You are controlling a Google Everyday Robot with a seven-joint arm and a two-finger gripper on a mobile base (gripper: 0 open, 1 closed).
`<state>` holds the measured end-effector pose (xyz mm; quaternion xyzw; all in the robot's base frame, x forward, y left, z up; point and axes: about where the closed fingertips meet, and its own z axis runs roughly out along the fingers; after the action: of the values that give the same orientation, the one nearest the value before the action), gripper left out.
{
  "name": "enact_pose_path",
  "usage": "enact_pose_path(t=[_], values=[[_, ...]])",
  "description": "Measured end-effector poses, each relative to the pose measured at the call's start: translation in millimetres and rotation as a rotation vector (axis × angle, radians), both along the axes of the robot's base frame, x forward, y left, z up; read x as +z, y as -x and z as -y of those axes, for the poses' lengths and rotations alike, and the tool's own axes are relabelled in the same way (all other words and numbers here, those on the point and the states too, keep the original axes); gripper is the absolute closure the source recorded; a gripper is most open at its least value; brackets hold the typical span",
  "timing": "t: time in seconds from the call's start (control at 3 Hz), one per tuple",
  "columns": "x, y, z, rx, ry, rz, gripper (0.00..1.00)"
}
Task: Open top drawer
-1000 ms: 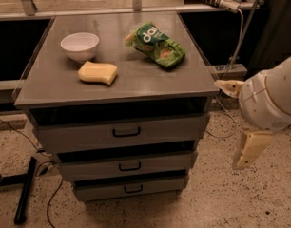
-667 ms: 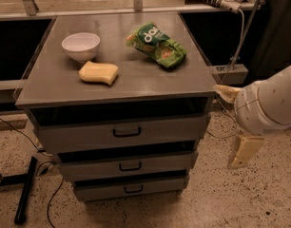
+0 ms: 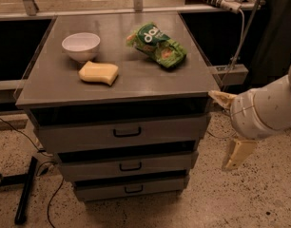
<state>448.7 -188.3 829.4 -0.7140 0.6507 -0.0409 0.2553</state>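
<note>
The top drawer is the widest grey front, just under the cabinet top, with a small black bar handle at its centre. It sits pushed in, with a dark gap above it. Two narrower grey drawers lie below it. My gripper is to the right of the cabinet, beside the drawer's right end and apart from it. It is open and empty: one cream finger points up-left near the cabinet's corner and the other finger hangs down.
On the cabinet top stand a white bowl, a yellow sponge and a green chip bag. A black stand foot and cables lie on the speckled floor at the left. A power strip and cord hang at the back right.
My arm and gripper have moved left, closer to the cabinet's right side. The drawers and the things on top have not moved.
</note>
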Motion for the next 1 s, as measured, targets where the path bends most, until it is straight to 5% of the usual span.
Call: enact_pose_path(t=[0.33, 1.0], values=[[-33.4, -16.6, -0.9, 0.029, -0.129, 0.003, 0.00], [-90.1, -46.3, -14.9, 0.033, -0.354, -0.077, 0.00]])
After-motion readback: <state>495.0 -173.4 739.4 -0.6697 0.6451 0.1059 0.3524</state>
